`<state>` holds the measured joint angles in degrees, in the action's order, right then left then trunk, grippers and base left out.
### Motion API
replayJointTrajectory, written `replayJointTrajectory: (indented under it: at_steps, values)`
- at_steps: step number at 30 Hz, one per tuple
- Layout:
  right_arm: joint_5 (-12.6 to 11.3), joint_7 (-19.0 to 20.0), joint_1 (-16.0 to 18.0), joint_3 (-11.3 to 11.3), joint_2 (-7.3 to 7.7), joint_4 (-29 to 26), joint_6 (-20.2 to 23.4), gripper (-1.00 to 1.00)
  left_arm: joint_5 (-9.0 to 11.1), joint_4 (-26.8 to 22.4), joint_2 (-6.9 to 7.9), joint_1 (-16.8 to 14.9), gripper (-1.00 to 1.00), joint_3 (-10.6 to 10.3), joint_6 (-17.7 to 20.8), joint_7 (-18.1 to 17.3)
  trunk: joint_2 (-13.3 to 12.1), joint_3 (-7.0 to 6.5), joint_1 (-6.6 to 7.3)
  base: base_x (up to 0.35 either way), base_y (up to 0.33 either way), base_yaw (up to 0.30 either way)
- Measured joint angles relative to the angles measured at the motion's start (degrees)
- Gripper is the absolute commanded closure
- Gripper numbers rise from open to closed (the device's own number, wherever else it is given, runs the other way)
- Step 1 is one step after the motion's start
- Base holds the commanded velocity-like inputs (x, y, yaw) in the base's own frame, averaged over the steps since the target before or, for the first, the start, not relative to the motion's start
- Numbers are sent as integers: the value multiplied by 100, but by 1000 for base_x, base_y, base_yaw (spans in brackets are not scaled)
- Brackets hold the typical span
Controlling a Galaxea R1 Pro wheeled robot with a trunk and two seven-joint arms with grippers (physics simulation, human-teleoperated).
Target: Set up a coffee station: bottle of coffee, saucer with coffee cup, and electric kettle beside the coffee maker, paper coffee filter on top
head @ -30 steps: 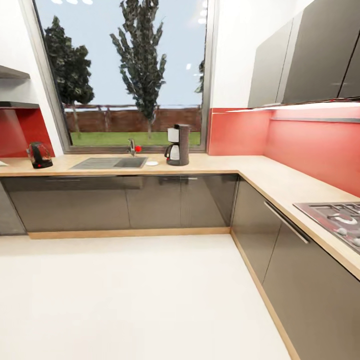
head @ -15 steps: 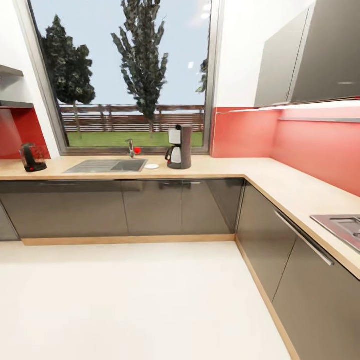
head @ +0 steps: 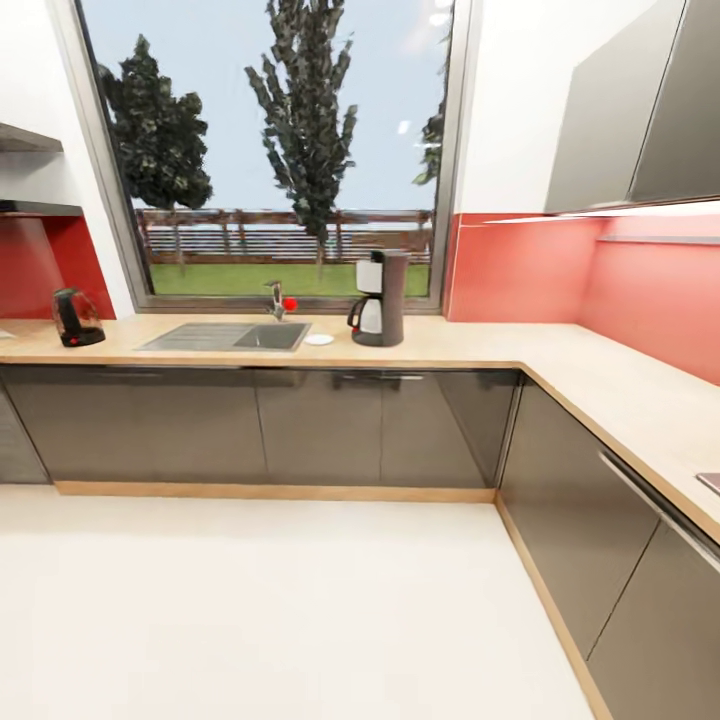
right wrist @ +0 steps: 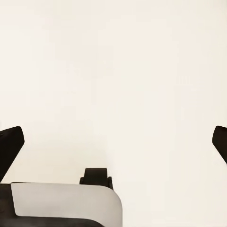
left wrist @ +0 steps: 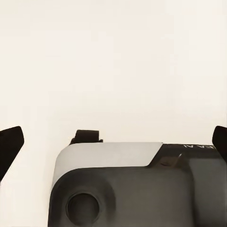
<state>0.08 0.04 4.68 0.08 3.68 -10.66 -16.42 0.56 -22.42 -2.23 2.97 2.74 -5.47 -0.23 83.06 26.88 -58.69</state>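
Note:
The dark coffee maker (head: 380,298) stands on the wooden countertop (head: 450,345) under the window, right of the sink. A small flat white saucer (head: 319,340) lies just to its left. At the counter's far left sits the black electric kettle (head: 76,317). In the left wrist view my left gripper (left wrist: 115,142) hangs open over the pale floor, its dark fingertips (left wrist: 10,144) far apart with nothing between them. My right gripper (right wrist: 113,142) is open too, above the same bare floor. The coffee bottle, paper filter and cup are out of view.
A sink (head: 230,336) with a faucet (head: 278,298) is set into the counter. The counter turns a corner and runs along the right wall (head: 640,400) above dark cabinets. Wall shelves (head: 30,208) hang at the far left. Open white floor (head: 300,600) lies between me and the cabinets.
The whole head view has shifted: counter, coffee maker and kettle sit further right in the picture, and the stove at the right edge has slid out of view. Nothing on the counter moved.

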Motion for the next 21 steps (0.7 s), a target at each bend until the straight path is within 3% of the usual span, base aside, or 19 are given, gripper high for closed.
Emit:
replayJointTrajectory:
  at_steps: [21]
  values:
    - [0,-9,-1,0,-8,-3,0,-100,0,6,0,0,-100,7,0,2,0,0,0,324,0,233]
